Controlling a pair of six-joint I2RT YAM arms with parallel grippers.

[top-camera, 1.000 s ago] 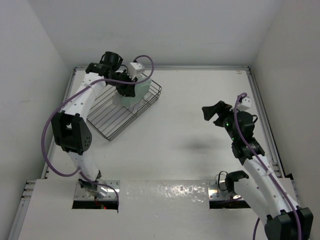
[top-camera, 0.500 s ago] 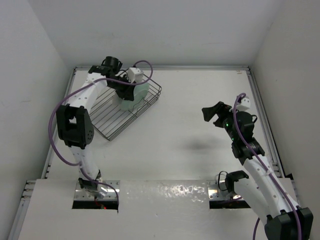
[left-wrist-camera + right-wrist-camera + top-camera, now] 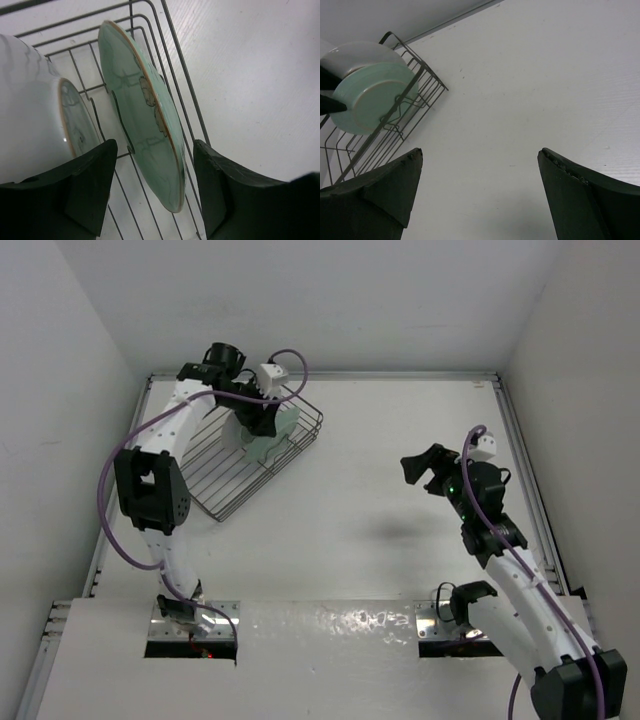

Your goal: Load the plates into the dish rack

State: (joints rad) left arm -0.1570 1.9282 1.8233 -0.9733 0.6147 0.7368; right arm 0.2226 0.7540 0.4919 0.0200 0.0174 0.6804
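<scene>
Left jaws shifted, spread astride mint plate, larger plate alongside in rack.

Both plates stand on edge, side by side, in the dark wire dish rack: the small mint-green plate with its brownish motif nearest the end wires, apparently leaning slightly, and the larger plate beside it showing its white underside.

Left tool above dish rack
</scene>
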